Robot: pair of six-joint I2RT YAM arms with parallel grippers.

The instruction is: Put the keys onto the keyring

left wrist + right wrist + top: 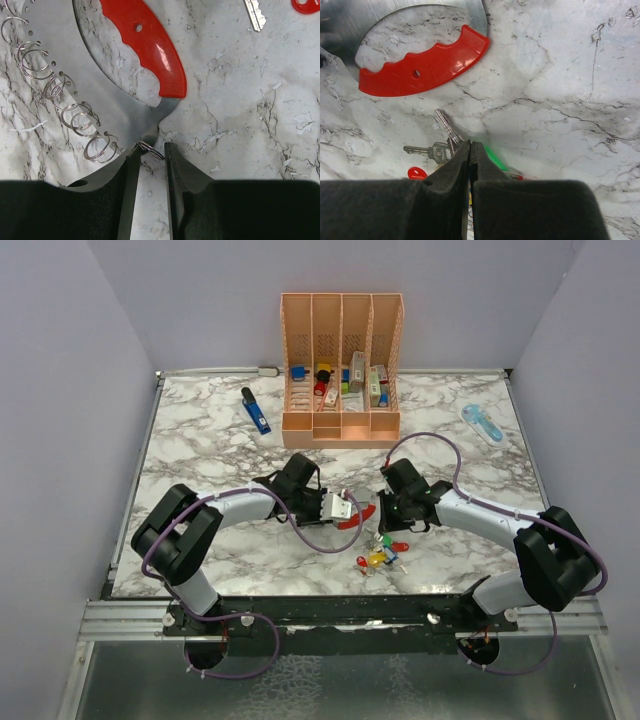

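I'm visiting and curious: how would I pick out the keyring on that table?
Find the peach organiser at the back of the marble table, then come straight forward. The keyring lies there, near the small coloured keys: a flat loop, half silver metal, half red with a wavy edge.

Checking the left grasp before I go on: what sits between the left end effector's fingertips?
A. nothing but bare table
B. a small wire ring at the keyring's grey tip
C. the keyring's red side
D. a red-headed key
B: the left wrist view shows a small wire ring at the grey tip of the keyring, lying between the fingertips of the left end effector.
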